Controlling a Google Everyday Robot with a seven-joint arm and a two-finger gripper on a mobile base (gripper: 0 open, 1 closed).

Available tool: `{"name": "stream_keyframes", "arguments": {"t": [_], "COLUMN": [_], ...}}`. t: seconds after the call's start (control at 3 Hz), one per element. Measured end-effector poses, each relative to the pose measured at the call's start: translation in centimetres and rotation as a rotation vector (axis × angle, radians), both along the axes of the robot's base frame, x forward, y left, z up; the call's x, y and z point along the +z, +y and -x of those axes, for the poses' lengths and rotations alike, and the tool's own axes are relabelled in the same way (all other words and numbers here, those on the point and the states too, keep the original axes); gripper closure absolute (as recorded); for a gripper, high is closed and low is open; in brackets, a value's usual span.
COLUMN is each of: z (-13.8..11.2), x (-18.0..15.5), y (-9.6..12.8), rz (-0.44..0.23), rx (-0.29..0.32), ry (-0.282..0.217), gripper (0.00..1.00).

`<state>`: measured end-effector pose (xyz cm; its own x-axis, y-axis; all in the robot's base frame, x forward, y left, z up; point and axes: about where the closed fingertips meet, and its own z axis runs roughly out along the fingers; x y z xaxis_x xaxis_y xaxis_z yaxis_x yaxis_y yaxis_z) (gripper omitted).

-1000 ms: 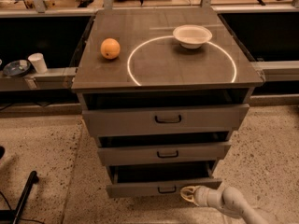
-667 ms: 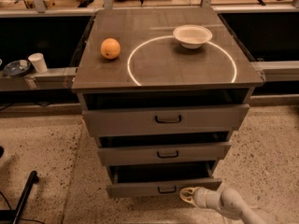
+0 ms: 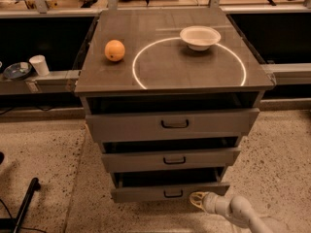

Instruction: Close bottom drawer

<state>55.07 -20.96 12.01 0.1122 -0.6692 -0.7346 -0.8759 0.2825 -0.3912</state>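
I find the bottom drawer [image 3: 141, 194] pulled out at the foot of the cabinet [image 3: 165, 72], its dark interior showing above the low front panel. The gripper [image 3: 197, 199] sits low against the drawer's front, just right of the small dark handle [image 3: 173, 194]; it is closed. An orange [image 3: 114, 50] and a white bowl [image 3: 199, 37] rest well apart on the cabinet top.

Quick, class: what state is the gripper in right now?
Gripper: low by the bottom drawer front, right of its handle; closed.
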Motion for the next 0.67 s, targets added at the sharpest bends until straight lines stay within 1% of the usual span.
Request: {"name": "stream_keyframes", "arguments": {"t": [0.67], "z": [-2.09], "x": [-0.57], "y": [-1.12], "rz": [-0.003], "rx": [-0.027], "ry": [-0.020], "gripper": [1.00]}}
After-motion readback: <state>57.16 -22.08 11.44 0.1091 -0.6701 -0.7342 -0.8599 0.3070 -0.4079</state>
